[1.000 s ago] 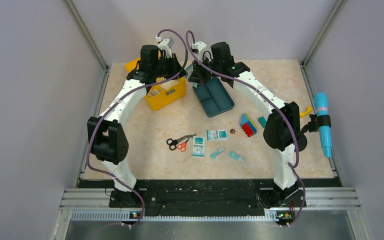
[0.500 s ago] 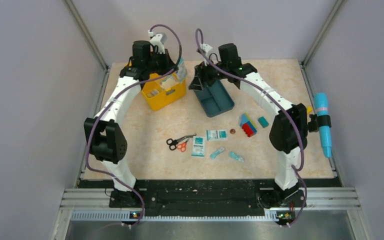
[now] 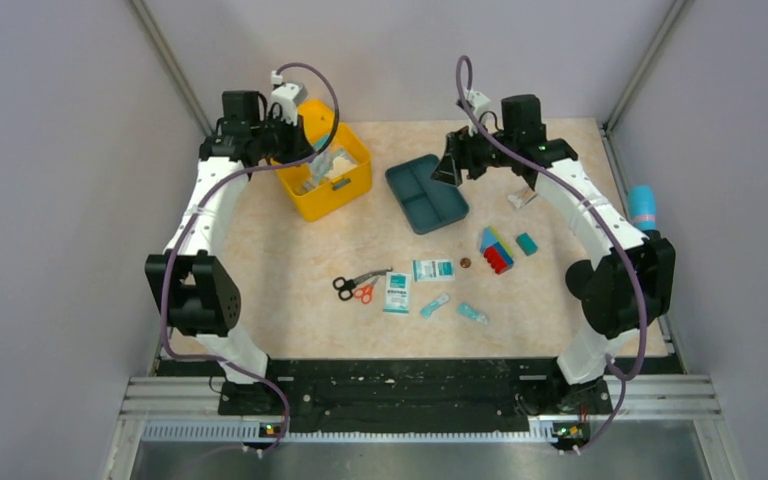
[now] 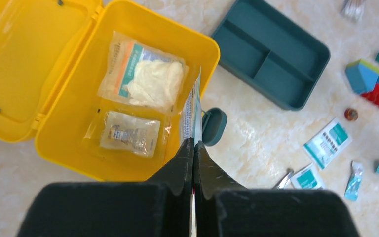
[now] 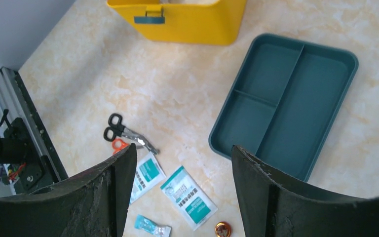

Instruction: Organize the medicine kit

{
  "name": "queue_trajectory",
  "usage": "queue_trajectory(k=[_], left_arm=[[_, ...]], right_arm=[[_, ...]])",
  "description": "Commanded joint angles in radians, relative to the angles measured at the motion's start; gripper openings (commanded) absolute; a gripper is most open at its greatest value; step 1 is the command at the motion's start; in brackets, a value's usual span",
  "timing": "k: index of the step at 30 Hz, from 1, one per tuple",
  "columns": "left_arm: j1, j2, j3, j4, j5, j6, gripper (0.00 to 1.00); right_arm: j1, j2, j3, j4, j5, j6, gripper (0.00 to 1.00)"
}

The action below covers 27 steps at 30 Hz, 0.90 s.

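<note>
The medicine kit [image 3: 345,190] is a yellow box standing open at the back left, its lid [image 4: 24,59] folded out flat. Two clear packets [image 4: 145,76] lie inside. My left gripper [image 4: 193,143] hangs above the kit's front wall, shut on a thin flat packet [image 4: 192,111] seen edge-on. From the top view the left gripper [image 3: 307,152] is over the box. My right gripper [image 5: 183,153] is open and holds nothing. It hovers over the edge of the dark teal tray [image 3: 427,192], where the right gripper [image 3: 450,166] shows near the tray's far corner.
On the table in front lie scissors [image 3: 358,285], two teal-and-white sachets [image 3: 397,292], two small tubes [image 3: 434,304], a coin [image 3: 465,263], a coloured block stack [image 3: 495,250], a teal block [image 3: 527,243] and a crumpled packet [image 3: 520,198]. A blue cylinder [image 3: 643,205] sits at the table's right edge.
The left gripper closed on the packet and drew back left with it over the kit. The right gripper opened and swung to the right.
</note>
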Motion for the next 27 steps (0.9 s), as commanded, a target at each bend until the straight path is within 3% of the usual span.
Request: queue_trajectory(k=[1, 13, 16, 18, 22, 27], left_arm=[[-0.007, 0.02, -0.024, -0.031, 0.027, 0.141, 0.0], [0.032, 0.215, 0.039, -0.041, -0.046, 0.225, 0.02], [0.079, 0.312, 0.115, -0.067, -0.111, 0.259, 0.3], [0.088, 0.358, 0.202, -0.077, -0.209, 0.252, 0.4], [0.117, 0.341, 0.283, -0.007, -0.219, 0.189, 0.44], [0.122, 0.223, 0.187, 0.155, -0.163, 0.092, 0.44]], right_arm=[[0.005, -0.066, -0.043, -0.026, 0.05, -0.068, 0.69], [-0.027, -0.168, -0.169, -0.112, 0.144, -0.125, 0.69], [-0.03, -0.177, -0.196, -0.111, 0.159, -0.132, 0.69], [-0.036, -0.178, -0.195, -0.118, 0.165, -0.139, 0.69], [-0.039, -0.188, -0.202, -0.135, 0.187, -0.175, 0.69], [-0.039, -0.19, -0.23, -0.129, 0.192, -0.182, 0.7]])
